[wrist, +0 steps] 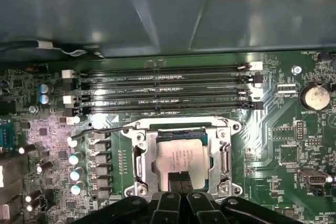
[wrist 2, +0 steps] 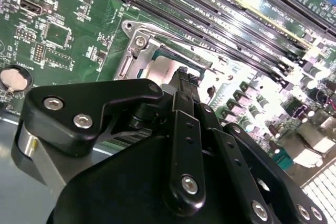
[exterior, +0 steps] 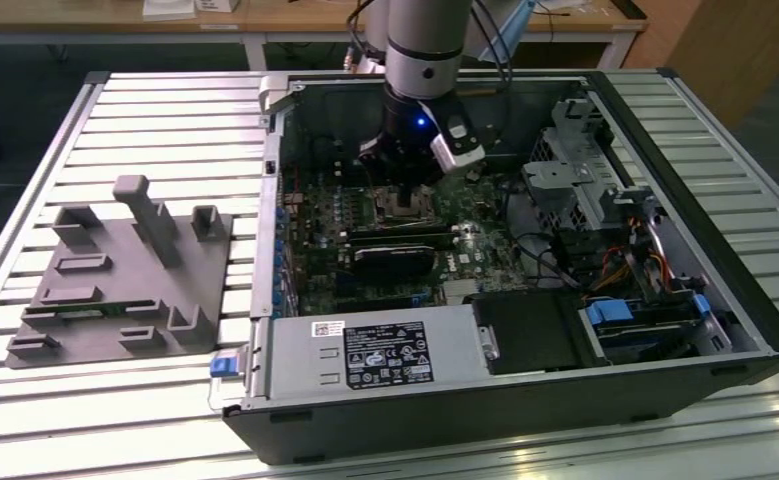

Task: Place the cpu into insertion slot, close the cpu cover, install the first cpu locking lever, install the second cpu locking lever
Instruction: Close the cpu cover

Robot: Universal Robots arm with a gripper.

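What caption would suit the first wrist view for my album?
Black gripper poised over the square silvery-tan cpu, framed by its silvery metal cpu cover.

An open computer case [exterior: 496,425] lies on a slatted table [exterior: 162,110] beside a grey fixture block [exterior: 122,290]; a coin-cell battery [wrist: 314,98] sits near memory slots [wrist: 168,85].

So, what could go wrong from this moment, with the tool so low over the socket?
1. The tool sits shut at the edge of the cpu cover, over the cpu; a sideways push might scrape the chip.
2. One locking lever juts out unlatched toward the capacitors, where it could snag.
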